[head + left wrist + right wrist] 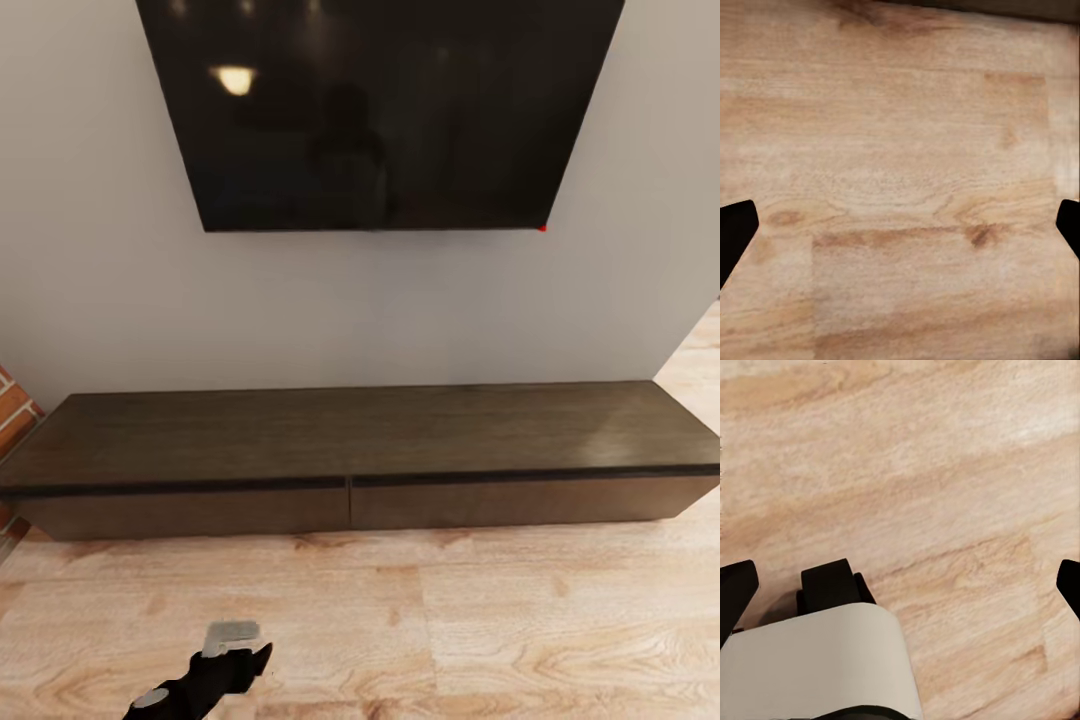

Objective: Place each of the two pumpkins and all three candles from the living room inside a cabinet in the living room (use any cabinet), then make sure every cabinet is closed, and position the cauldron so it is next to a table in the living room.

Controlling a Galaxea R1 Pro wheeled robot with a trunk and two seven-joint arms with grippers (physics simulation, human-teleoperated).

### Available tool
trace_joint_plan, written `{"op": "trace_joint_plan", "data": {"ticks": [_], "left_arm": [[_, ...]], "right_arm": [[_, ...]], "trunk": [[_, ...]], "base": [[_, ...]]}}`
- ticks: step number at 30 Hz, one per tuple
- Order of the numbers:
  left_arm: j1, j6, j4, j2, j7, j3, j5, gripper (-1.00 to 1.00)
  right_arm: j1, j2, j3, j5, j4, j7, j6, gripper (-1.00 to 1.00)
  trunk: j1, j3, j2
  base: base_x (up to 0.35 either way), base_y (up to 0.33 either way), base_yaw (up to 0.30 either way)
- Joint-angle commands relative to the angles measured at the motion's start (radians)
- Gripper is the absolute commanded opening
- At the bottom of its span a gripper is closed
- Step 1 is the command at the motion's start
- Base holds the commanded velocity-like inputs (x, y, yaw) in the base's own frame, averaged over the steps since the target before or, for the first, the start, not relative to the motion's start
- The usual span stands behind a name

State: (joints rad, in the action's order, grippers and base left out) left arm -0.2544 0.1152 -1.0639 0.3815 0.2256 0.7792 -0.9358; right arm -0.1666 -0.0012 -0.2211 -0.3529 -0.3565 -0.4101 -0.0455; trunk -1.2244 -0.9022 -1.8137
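The long, low dark-brown cabinet (350, 440) stands against the grey wall straight ahead, and its two flat drawer fronts (200, 508) sit flush and shut. Nothing rests on its top. My left arm (205, 680) hangs low over the wood floor in front of the cabinet's left half. In the left wrist view my left gripper (900, 225) is open, fingertips (735, 229) far apart, with bare floor between them. My right gripper (900, 585) is open too, above the floor. The pumpkins, candles, cauldron and glass table are out of view.
A large black television (380, 110) hangs on the wall above the cabinet. A brick wall edge (12, 410) meets the cabinet's left end. Light wood floor (500, 620) stretches before the cabinet. A white and black part of my own body (817, 660) lies under the right gripper.
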Motion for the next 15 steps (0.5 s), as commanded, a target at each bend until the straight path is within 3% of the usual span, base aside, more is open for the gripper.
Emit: {"op": "trace_joint_plan", "data": {"ticks": [1,2,3,5,6,9,10,14,15], "left_arm": [[-0.001,0.028,-0.055,0.021,0.023,-0.020,-0.026,1.00],[-0.001,0.054,-0.103,0.035,0.037,-0.048,-0.040,1.00],[0.000,0.115,-0.192,0.055,0.058,-0.117,-0.058,1.00],[0.000,0.184,-0.274,0.066,0.070,-0.197,-0.071,1.00],[0.000,0.255,-0.345,0.072,0.078,-0.276,-0.081,1.00],[-0.001,0.362,-0.421,0.077,0.085,-0.377,-0.089,1.00],[-0.003,0.426,-0.456,0.077,0.086,-0.422,-0.093,1.00],[-0.013,0.505,-0.501,0.067,0.070,-0.469,-0.108,1.00],[-0.021,0.526,-0.513,0.056,0.051,-0.480,-0.128,1.00]], "right_arm": [[-0.001,-0.001,-0.008,-0.011,-0.005,-0.006,-0.005,1.00],[-0.001,-0.001,-0.008,-0.011,-0.011,-0.006,-0.005,1.00],[-0.001,-0.001,-0.008,-0.011,-0.026,-0.006,-0.005,1.00],[-0.001,-0.002,-0.008,-0.011,-0.044,-0.006,-0.005,1.00],[-0.001,-0.002,-0.009,-0.011,-0.065,-0.006,-0.005,1.00],[-0.001,-0.003,-0.008,-0.011,-0.103,-0.005,-0.004,1.00],[-0.001,-0.003,-0.006,-0.012,-0.128,0.000,-0.004,1.00],[-0.001,-0.005,-0.001,-0.014,-0.166,0.029,-0.003,1.00],[-0.001,-0.006,0.001,-0.015,-0.178,0.042,-0.003,1.00]], "trunk": [[-0.004,-0.004,-0.008],[-0.008,-0.007,-0.015],[-0.012,-0.010,-0.022],[-0.019,-0.017,-0.036],[-0.023,-0.020,-0.043],[-0.035,-0.029,-0.064],[-0.038,-0.032,-0.071],[-0.054,-0.045,-0.099],[-0.058,-0.048,-0.106]], "base": [[0.000,0.000,0.000],[0.000,0.000,0.000],[0.000,0.000,0.000],[0.000,0.000,0.000],[0.000,0.000,0.000],[0.000,0.000,0.000],[0.000,0.000,0.000],[0.000,0.000,0.000],[0.000,0.000,0.000]]}}
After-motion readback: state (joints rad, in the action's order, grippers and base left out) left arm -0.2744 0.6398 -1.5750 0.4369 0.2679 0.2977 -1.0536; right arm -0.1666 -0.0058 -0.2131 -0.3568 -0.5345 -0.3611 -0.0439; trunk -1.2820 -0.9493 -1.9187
